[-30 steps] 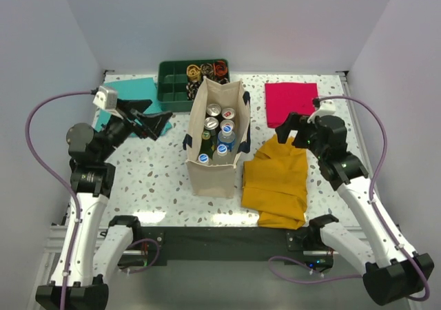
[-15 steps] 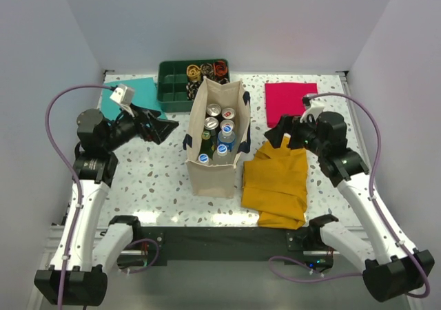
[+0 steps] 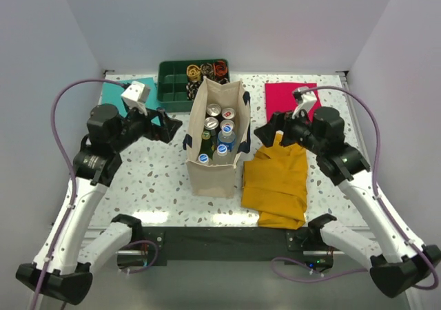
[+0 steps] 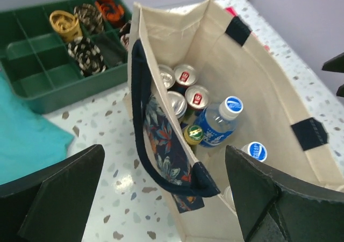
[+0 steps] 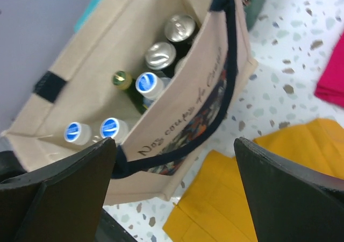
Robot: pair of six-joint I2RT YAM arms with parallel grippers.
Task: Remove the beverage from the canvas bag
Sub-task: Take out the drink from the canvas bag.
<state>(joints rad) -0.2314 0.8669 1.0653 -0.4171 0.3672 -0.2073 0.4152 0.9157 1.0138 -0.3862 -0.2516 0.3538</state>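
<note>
Over at the left of the bench [image 3: 138, 179], the left pincer [image 3: 169, 127] hangs above the speckled top just beside the canvas bag [image 3: 213, 176]. Its fingers [image 4: 54, 193] are spread wide with nothing between them. Behind it lie a teal cloth [image 3: 114, 89] and a green tray [image 3: 176, 83] holding coiled odds and ends.

Dead centre stands the bag, upright, its mouth gaping, and the drinks are all down inside it. The cans [image 3: 212, 110] sit toward the far end and the bottles [image 3: 222, 147] with blue-and-white caps toward the near end. One green bottle [image 3: 206, 136] with a gold cap stands against the left wall. A navy handle [image 4: 148, 145] droops down the outside of that wall.

To the right, the right pincer [image 3: 265, 129] hangs near the bag's other side, close by the far end of a yellow cloth [image 3: 275, 186]. Its jaws are wide apart and empty too. A pink cloth [image 3: 289, 96] lies beyond it.

I'd say this is the approach: both arms point at the bag, nothing is grasped, and no drink is out yet. The next move, to my eye, calls for one pincer to get over the mouth and drop straight down onto a single cap or can top without catching the rim. Then it has to close and lift cleanly. The bag looks soft, so the other pincer may need to steady a wall while the drink comes up.
</note>
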